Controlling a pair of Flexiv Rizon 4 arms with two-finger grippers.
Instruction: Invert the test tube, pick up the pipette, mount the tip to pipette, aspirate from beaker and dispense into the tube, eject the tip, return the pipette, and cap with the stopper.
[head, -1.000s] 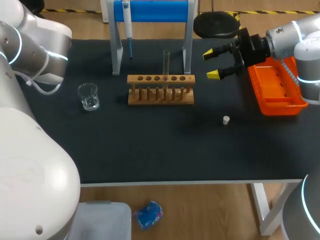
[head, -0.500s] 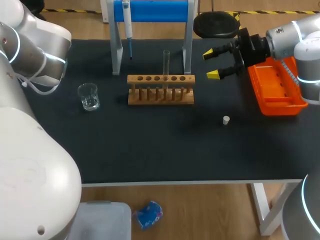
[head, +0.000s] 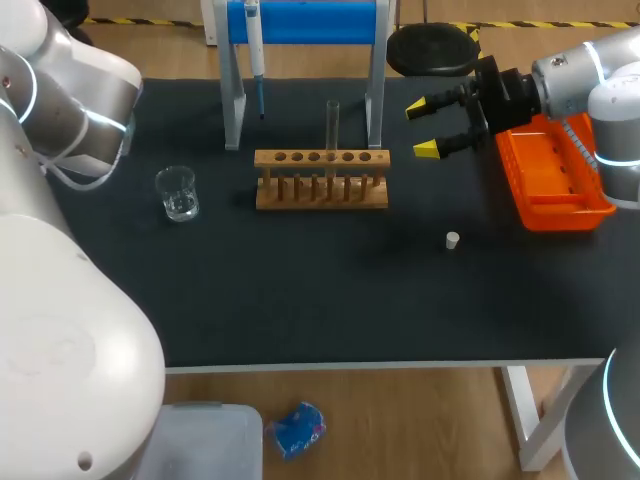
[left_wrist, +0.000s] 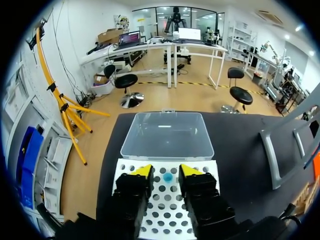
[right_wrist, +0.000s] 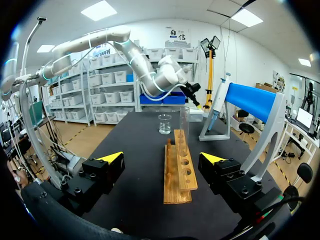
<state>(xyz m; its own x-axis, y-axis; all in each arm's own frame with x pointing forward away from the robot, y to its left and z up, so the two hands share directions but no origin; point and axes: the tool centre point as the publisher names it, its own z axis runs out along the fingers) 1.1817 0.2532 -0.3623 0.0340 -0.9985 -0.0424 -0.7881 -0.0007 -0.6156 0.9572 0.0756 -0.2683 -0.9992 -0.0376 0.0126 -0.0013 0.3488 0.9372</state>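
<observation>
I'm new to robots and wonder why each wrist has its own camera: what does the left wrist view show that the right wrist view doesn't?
Only the left wrist view: the left gripper, open, over a white tip rack holding one blue tip, with a clear lidded box ahead. Only the right wrist view: the right gripper, open, the wooden rack with the test tube, the beaker, the pipette and the left arm. Both: the black table and the pipette stand.
</observation>
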